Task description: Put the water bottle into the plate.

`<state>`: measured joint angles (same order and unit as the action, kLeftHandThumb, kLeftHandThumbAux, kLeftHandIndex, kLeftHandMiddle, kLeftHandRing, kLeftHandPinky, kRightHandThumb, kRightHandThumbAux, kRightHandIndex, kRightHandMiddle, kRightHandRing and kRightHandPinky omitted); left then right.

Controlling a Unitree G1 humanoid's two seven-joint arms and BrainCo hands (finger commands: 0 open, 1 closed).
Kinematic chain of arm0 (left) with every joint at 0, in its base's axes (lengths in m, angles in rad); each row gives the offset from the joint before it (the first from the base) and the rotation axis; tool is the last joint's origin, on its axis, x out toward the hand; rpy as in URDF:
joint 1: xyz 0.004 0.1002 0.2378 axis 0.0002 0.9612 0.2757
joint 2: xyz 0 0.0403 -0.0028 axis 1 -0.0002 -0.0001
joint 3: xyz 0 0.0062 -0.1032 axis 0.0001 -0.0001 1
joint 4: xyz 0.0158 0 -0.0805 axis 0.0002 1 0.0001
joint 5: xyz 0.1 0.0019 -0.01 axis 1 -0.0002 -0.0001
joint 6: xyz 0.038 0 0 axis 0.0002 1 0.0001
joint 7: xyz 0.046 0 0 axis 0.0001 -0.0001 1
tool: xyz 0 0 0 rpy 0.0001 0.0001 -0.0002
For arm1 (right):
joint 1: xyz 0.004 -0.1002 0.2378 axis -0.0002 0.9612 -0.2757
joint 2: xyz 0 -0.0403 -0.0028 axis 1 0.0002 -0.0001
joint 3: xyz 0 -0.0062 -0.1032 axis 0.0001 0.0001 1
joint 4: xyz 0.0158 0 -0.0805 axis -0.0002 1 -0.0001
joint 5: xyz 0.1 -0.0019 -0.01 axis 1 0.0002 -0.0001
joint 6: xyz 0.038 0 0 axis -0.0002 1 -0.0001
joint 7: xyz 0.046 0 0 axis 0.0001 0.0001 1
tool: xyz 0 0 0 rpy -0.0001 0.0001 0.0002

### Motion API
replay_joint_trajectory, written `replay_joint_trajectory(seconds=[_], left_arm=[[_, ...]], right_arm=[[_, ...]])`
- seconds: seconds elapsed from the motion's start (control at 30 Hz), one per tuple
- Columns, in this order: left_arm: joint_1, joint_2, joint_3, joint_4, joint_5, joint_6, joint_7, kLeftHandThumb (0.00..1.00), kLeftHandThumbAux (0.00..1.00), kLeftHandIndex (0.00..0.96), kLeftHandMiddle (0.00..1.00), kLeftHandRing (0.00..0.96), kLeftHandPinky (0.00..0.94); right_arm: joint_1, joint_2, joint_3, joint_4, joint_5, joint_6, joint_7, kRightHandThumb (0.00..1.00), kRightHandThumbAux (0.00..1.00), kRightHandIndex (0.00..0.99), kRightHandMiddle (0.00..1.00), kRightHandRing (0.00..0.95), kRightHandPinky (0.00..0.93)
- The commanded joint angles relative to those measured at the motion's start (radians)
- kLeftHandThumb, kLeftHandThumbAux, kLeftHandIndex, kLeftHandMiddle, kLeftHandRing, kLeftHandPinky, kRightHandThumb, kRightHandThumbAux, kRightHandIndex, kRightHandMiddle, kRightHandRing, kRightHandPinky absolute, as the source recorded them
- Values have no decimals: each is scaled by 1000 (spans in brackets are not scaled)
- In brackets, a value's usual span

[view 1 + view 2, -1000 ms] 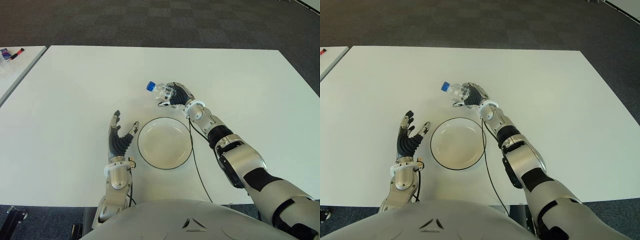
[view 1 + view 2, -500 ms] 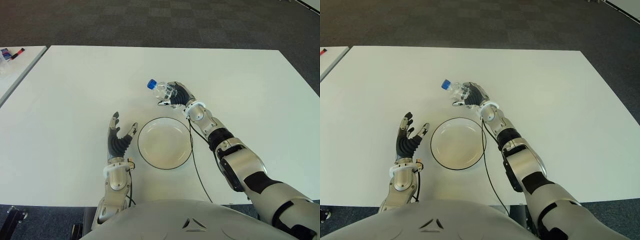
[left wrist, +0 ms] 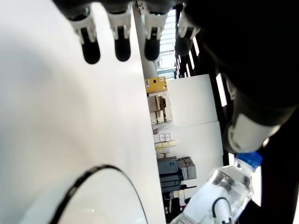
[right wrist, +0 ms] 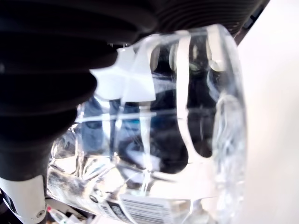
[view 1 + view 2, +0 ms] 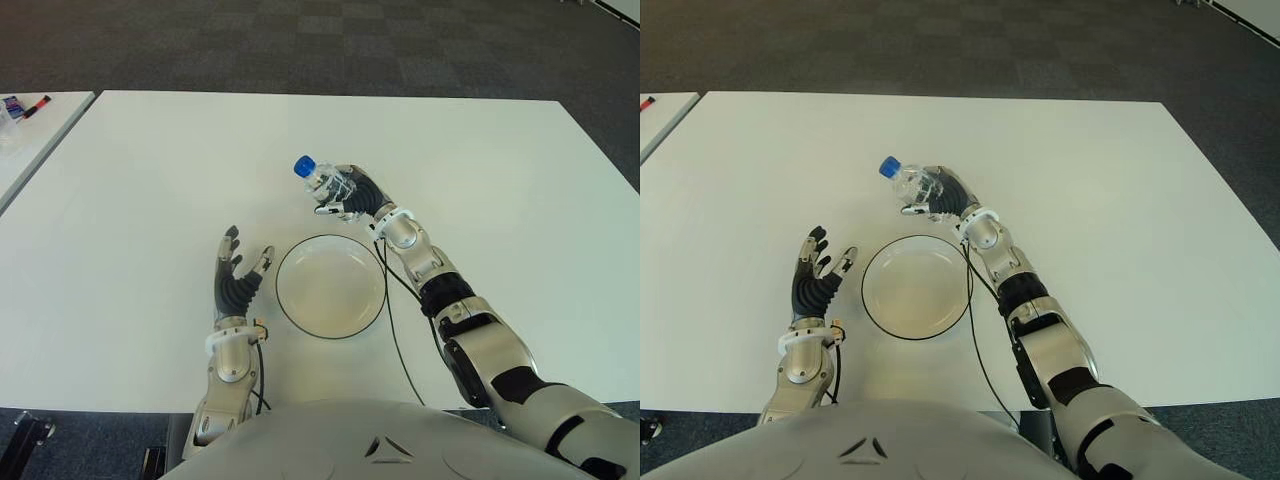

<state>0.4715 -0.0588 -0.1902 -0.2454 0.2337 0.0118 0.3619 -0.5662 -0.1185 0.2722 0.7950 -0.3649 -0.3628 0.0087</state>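
A clear water bottle (image 5: 322,181) with a blue cap is held tilted above the white table (image 5: 150,180), cap toward the left. My right hand (image 5: 350,195) is shut around its body, and the right wrist view shows the ribbed plastic of the bottle (image 4: 154,135) pressed against the dark fingers. The hand and bottle hang just beyond the far rim of the white plate (image 5: 330,286) with a dark edge. My left hand (image 5: 238,275) shows open, fingers spread, just left of the plate. The bottle (image 3: 219,186) also appears in the left wrist view.
A second white table (image 5: 25,130) stands at the far left with small items on it. A black cable (image 5: 392,320) runs from my right wrist past the plate's right side. Dark carpet lies beyond the table's far edge.
My right hand has lifted the bottle slightly, and its cap now points more upward. The left hand has barely shifted.
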Motion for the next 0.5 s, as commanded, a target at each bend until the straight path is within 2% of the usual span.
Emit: replay_joint_trajectory(seconds=[0.03,0.5], left_arm=[[-9,-2,30,54,-27,-52,-23,251,582,73,84,88,121],[-22,-1,62,124,-5,-123,-13,236,599,63,66,57,79]], right_arm=[[55,2,-27,-95,59,16,54,847,677,407,533,842,844],[127,9,-18,-222,37,37,47,846,676,414,536,847,843]])
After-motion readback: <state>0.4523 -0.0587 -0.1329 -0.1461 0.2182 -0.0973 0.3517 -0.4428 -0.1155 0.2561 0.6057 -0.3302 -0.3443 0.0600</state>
